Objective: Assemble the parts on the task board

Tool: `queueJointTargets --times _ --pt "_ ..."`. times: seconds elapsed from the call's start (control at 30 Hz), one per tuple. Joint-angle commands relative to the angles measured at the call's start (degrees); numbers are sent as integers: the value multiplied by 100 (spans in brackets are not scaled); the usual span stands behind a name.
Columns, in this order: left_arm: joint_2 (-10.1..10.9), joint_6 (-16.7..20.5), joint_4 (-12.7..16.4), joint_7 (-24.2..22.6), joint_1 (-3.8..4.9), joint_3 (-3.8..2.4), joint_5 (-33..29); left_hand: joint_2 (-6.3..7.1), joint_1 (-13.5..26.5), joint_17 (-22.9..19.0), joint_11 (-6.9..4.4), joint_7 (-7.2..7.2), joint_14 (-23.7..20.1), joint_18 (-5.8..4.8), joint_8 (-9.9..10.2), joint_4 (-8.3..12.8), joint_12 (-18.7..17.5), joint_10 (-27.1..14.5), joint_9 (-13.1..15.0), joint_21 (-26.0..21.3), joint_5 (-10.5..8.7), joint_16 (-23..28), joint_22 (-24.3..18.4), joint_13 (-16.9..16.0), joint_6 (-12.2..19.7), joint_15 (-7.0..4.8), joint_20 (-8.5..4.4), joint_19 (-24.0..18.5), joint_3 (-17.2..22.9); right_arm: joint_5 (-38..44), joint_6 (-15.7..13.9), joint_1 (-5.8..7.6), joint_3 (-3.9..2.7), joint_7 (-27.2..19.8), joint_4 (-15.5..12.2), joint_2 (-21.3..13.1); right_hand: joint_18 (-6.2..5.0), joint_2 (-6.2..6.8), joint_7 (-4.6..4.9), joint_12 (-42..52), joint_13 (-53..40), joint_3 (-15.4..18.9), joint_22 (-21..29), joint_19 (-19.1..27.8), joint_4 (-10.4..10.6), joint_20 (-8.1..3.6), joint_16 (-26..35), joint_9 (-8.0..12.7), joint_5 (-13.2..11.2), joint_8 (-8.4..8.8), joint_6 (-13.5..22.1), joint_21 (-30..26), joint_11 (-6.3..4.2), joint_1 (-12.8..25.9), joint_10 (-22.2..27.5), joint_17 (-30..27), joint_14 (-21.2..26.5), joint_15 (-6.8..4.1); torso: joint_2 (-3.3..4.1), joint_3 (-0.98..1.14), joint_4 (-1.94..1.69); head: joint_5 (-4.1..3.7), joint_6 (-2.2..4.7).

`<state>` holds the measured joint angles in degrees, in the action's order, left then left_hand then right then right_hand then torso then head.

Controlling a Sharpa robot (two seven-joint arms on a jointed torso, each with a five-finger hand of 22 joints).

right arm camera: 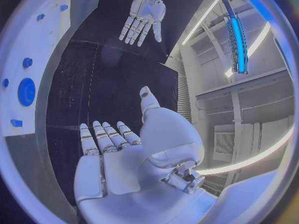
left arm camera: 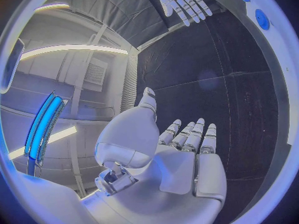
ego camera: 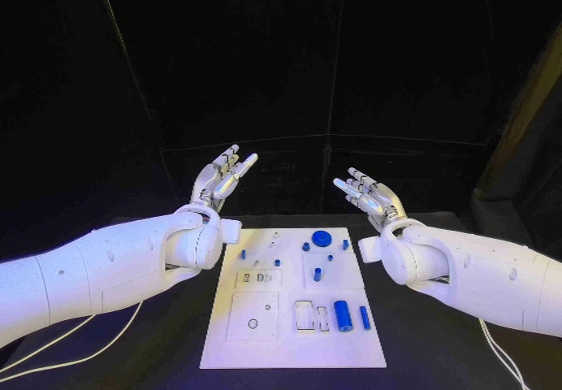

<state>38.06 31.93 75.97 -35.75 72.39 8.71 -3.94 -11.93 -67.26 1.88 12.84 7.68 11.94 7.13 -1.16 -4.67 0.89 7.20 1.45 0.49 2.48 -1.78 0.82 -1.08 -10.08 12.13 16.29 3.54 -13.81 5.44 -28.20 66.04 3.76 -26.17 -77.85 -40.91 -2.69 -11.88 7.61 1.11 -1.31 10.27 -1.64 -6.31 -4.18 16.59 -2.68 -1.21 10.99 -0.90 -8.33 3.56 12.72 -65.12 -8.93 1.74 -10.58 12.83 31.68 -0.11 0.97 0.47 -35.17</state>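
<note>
The white task board point(ego camera: 240, 341) lies in the middle of the black table. On it sit small blue parts: a round disc point(ego camera: 321, 237), a cylinder point(ego camera: 342, 315) and a thin bar point(ego camera: 365, 318) near the front right, and several small pegs point(ego camera: 316, 273). My left hand point(ego camera: 222, 180) is raised above the board's far left corner, fingers spread, holding nothing. My right hand point(ego camera: 371, 195) is raised above the far right corner, also open and empty. The left wrist view shows my left hand point(left arm camera: 187, 154) and, opposite, my right hand point(left arm camera: 181, 0); the right wrist view shows my right hand point(right arm camera: 118, 149) and my left hand point(right arm camera: 142, 17).
White cables point(ego camera: 58, 349) trail over the table at the front left and another cable point(ego camera: 503, 357) at the front right. A black curtain stands behind the table. The board's edge with the blue disc point(right arm camera: 26, 91) appears in the right wrist view.
</note>
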Motion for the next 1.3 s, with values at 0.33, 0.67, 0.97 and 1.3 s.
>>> queueJointTargets --times 0.33,0.67,0.97,1.3 --pt "196 -687 -98 -431 16 12 -127 -38 -211 290 284 929 1807 -61 -288 99 313 1153 153 518 33 -560 293 -167 -1031 241 35 1230 74 1930 597 148 65 170 522 -8 -749 43 717 872 -288 -518 -596 -3066 -1146 -5 -1150 -339 -209 -709 -3034 1662 -41 -1314 -3924 233 -3836 -239 85 -12 34 9 -63" --pt "443 -1003 32 -225 19 14 437 175 -794 643 -122 685 4417 359 -969 539 1089 4210 441 1855 28 -1449 837 -407 -3545 -329 -100 4236 145 3787 473 325 61 532 576 -107 -779 219 507 737 -222 -744 -741 -4313 -1250 -400 -1007 -291 -10 -794 -4396 2256 -327 -1499 -4955 227 -5122 -646 217 43 13 49 -18" --pt "946 -1273 807 145 44 17 983 248 -1103 995 -388 483 5424 345 -1035 827 1130 5030 427 2218 29 -1834 937 -388 -4142 -674 -446 5103 203 6303 586 541 58 1309 560 -56 -773 444 277 686 -241 -1107 -1522 -5016 -1249 -948 -1302 -262 -202 -752 -4998 3695 -676 -1876 -6000 442 -6619 -1135 492 35 -23 -4 45" --pt "1473 -1372 1752 298 84 18 1054 185 -1055 1100 -365 509 5404 336 -890 842 934 5091 355 2158 29 -1756 881 -316 -4185 -658 -443 5127 219 8246 885 634 53 2198 444 97 -784 617 153 458 -251 -1224 -2018 -5255 -1232 -1105 -1817 -254 -171 -541 -5165 4568 -832 -1378 -6388 955 -7463 -1326 853 45 -101 -59 154"
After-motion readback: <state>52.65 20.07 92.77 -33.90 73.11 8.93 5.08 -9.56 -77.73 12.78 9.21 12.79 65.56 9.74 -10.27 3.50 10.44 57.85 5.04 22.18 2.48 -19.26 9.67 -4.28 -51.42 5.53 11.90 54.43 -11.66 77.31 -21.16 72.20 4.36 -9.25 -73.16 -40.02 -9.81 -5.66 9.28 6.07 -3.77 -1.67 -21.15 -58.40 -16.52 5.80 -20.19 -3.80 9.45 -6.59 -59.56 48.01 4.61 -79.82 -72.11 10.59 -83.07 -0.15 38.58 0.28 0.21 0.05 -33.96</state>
